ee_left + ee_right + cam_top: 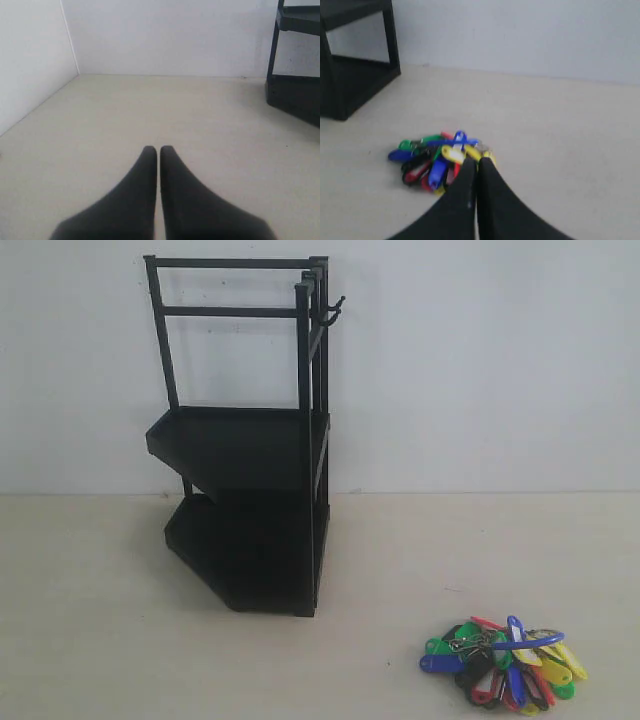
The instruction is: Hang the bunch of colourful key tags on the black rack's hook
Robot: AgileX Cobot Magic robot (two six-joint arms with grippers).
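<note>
Exterior view: bunch (pixel 503 665) lay in a heap on table (pixel 100 640), about 4 o'clock from rack (pixel 255 450), well apart from it. Hook (pixel 332 310) jutted from rack's top corner, 1 o'clock side. Right gripper (pixel 477 161) was clenched on nothing, tips well short of the bunch. Left gripper (pixel 158 148) was clenched too, holding nothing, over table well away from rack's base.

The rack (pixel 245 445) stands on the bench (pixel 100 640), left of the middle, close to the far wall (pixel 480 370). The hook (pixel 331 310) sticks out to the right at its top. The key tag bunch (pixel 505 665) lies near and right, well apart from the rack.
</note>
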